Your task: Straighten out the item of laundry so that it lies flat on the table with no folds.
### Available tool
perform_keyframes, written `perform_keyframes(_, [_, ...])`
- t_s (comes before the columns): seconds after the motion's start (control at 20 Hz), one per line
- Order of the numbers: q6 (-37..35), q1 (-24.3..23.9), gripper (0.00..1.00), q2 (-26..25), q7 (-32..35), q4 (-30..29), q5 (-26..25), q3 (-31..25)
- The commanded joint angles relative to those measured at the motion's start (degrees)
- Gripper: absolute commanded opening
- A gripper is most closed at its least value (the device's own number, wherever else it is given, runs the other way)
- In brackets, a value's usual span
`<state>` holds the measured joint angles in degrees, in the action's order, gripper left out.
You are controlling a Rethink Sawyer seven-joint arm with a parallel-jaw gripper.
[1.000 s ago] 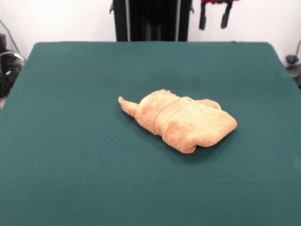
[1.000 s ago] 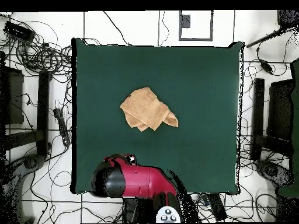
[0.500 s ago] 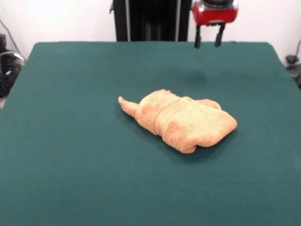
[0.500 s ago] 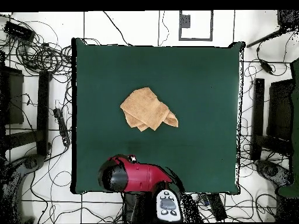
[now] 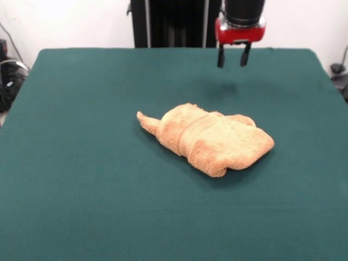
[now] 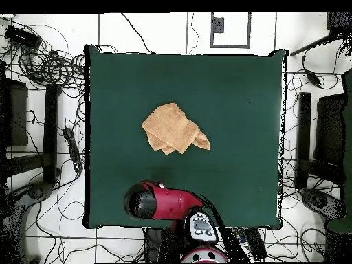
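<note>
The laundry [image 5: 209, 138] lies bunched near the middle of the green worktop [image 5: 81, 179], doubled over itself so that a woven band runs across its top and a pointed corner sticks out toward nine o'clock in the front view. Seen from overhead, the same heap [image 6: 174, 128] sits a little toward ten o'clock from the worktop's centre, with a corner pointing to four o'clock.

The pincer [image 5: 232, 56] hangs above the worktop at roughly one o'clock from the cloth in the front view, well apart from it, its two dark fingers apart and gripping nothing.

The step in hand looks like the approach, with no unfolding begun. The next move probably calls for descending onto an exposed edge or corner, pinching a single layer there, and drawing it outward so the top fold opens.
</note>
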<state>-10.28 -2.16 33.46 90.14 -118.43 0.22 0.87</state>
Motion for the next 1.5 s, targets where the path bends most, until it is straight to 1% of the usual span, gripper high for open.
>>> perform_keyframes(0.05, [1.72,-1.29,1.0,-2.74,7.05,6.99,-0.95,-1.56])
perform_keyframes(0.5, [3.02,-1.88,1.0,-6.62,6.94,10.56,-1.24,-0.75])
perform_keyframes(0.8, [2.89,-3.19,1.0,-8.54,6.54,12.42,-1.67,-1.6])
perform_keyframes(1.1, [3.05,-5.15,1.0,-11.13,5.48,14.99,-3.14,-2.39])
perform_keyframes(1.35, [2.19,-6.78,1.0,-12.1,4.79,16.5,-4.36,-3.1])
perform_keyframes(1.5, [1.4,-6.9,1.0,-12.21,4.59,17.31,-4.58,-3.11])
